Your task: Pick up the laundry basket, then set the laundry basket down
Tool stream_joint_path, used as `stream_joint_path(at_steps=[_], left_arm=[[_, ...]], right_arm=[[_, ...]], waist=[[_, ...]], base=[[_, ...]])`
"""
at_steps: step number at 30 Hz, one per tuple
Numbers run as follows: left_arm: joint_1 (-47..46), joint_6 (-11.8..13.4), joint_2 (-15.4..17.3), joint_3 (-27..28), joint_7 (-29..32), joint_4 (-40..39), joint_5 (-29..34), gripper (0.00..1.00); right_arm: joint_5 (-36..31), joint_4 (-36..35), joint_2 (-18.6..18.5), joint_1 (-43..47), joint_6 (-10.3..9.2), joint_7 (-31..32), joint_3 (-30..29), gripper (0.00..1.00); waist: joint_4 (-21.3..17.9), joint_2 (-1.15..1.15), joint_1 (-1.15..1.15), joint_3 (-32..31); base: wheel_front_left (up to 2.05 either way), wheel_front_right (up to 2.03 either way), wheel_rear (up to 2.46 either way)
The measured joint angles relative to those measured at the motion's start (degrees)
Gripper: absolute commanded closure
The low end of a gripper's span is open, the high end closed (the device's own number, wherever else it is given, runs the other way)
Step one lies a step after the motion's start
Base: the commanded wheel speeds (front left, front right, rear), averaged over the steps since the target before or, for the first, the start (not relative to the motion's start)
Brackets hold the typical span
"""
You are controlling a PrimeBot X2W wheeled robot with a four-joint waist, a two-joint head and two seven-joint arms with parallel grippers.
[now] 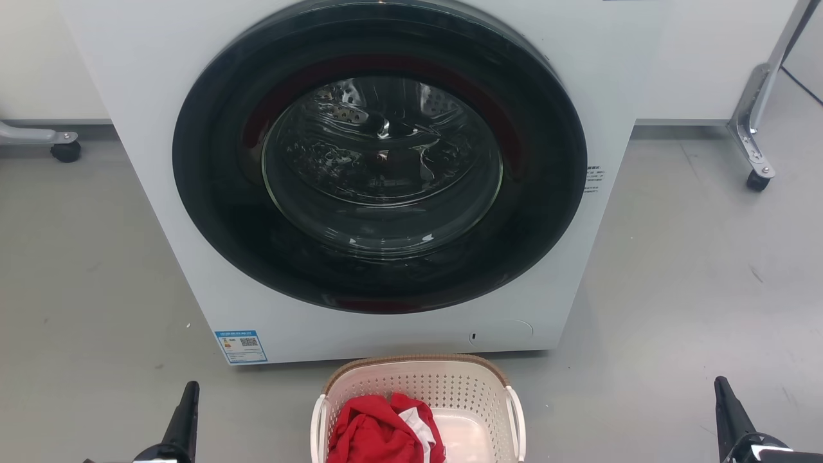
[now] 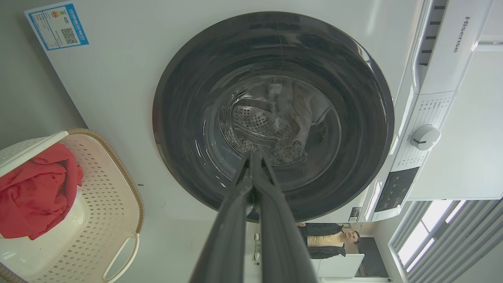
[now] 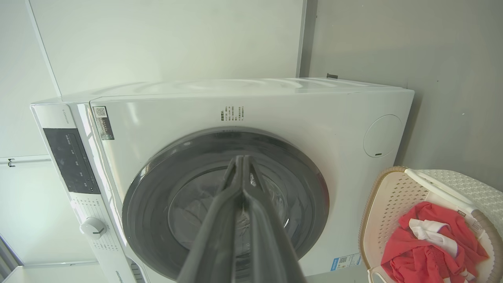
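The laundry basket (image 1: 443, 384) stands on the floor at the bottom centre of the head view, just in front of the washing machine. It is cream with perforated sides, a brown rim and white side handles, and holds red and white clothing (image 1: 382, 431). The basket also appears at the left of the left wrist view (image 2: 106, 196) and at the lower right of the right wrist view (image 3: 387, 200). My left gripper (image 1: 188, 402) is well to the basket's left and my right gripper (image 1: 723, 399) well to its right. In the wrist views both the left gripper (image 2: 253, 157) and the right gripper (image 3: 239, 161) have their fingers pressed together, holding nothing.
A white front-loading washing machine (image 1: 193, 161) with a shut dark round door (image 1: 379, 154) stands right behind the basket. Wheeled metal frame legs stand at far left (image 1: 64, 148) and far right (image 1: 752, 154). A person (image 2: 330, 239) stands in the background of the left wrist view.
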Motion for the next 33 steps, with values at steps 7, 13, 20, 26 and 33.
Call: stream_joint_path(at_steps=[7, 13, 20, 26, 33], left_arm=[[0.0, 0.0, 0.0, 0.0, 0.0, 0.0, 0.0, 1.0], [0.0, 0.0, 0.0, 0.0, 0.0, 0.0, 0.0, 1.0], [0.0, 0.0, 0.0, 0.0, 0.0, 0.0, 0.0, 1.0], [0.0, 0.0, 0.0, 0.0, 0.0, 0.0, 0.0, 1.0], [0.0, 0.0, 0.0, 0.0, 0.0, 0.0, 0.0, 1.0]], right_arm=[[0.0, 0.0, 0.0, 0.0, 0.0, 0.0, 0.0, 1.0], [0.0, 0.0, 0.0, 0.0, 0.0, 0.0, 0.0, 1.0], [0.0, 0.0, 0.0, 0.0, 0.0, 0.0, 0.0, 1.0], [0.0, 0.0, 0.0, 0.0, 0.0, 0.0, 0.0, 1.0], [0.1, 0.0, 0.0, 0.0, 0.0, 0.0, 0.0, 1.0]], waist=[[0.0, 0.0, 0.0, 0.0], [0.0, 0.0, 0.0, 0.0], [0.0, 0.0, 0.0, 0.0], [0.0, 0.0, 0.0, 0.0], [0.0, 0.0, 0.0, 0.0]], base=[[0.0, 0.0, 0.0], [0.0, 0.0, 0.0], [0.0, 0.0, 0.0], [0.0, 0.0, 0.0], [0.0, 0.0, 0.0]])
